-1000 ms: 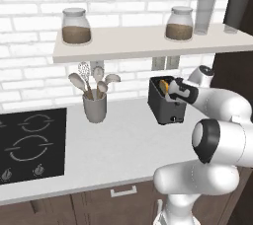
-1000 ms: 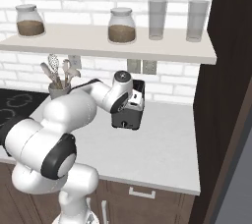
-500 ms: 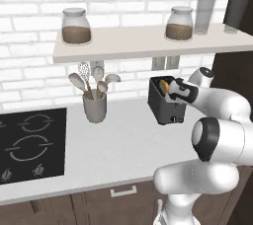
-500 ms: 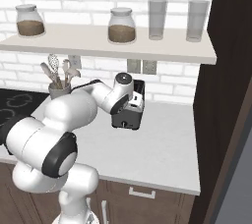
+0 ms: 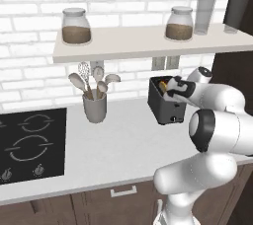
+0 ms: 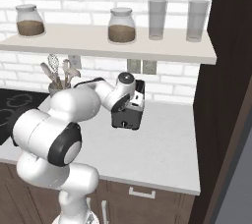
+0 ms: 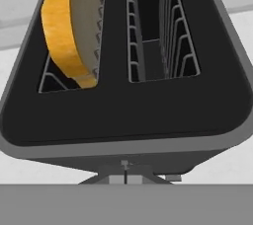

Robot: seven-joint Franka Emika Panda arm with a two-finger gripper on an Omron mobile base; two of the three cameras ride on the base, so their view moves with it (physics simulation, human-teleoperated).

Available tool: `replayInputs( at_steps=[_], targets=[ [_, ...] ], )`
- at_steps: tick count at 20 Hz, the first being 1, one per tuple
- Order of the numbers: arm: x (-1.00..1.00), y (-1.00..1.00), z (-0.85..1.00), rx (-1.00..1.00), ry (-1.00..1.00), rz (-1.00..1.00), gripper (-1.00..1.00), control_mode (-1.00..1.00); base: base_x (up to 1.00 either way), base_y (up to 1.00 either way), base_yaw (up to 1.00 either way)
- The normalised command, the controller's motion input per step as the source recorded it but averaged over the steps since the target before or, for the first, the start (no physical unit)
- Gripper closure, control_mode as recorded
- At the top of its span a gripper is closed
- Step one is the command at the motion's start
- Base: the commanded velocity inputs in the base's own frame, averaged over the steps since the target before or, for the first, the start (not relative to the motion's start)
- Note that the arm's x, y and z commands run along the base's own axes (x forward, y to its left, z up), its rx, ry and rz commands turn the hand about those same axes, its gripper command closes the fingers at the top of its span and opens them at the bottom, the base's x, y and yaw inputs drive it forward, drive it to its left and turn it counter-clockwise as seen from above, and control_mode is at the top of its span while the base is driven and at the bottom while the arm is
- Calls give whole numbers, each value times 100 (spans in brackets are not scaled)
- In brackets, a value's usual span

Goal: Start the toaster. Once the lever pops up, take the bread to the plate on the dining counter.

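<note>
Toaster: the toaster (image 5: 167, 101) stands on the white worktop (image 5: 123, 145) close to the brick wall, under the shelf (image 5: 148, 39), with a dark tall cabinet (image 6: 229, 95) close on one side.
Bread: the bread (image 7: 71, 26) sits upright in one slot, its crust well above the rim; the other slot (image 7: 160, 31) is bare. Judged, it waits there for toasting.
Lever: a small pale part (image 7: 125, 164) shows on the front face low in the hand view; whether it is up or down I cannot tell.
Gripper: the gripper (image 5: 174, 89) hangs over the toaster's front edge, fingers together, holding nothing; likely so as to press rather than grasp.
Stage: judged, the starting step is in hand; the bread is not lifted.
Open room: the shelf leaves little height for drawing the slice upward. The utensil cup (image 5: 95, 105) stands well apart, and the hob (image 5: 29, 142) farther off.
</note>
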Motion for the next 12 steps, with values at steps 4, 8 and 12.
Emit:
replayInputs(
  at_steps=[4, 8, 12],
  targets=[
    [1, 0, -13, 1, 1, 0, 100, -100, 0, 0, 0],
    [-3, 4, -18, 1, 0, 0, 100, -100, 0, 0, 0],
    [-2, 3, -25, 2, 1, 0, 100, -100, 0, 0, 0]
  ],
)
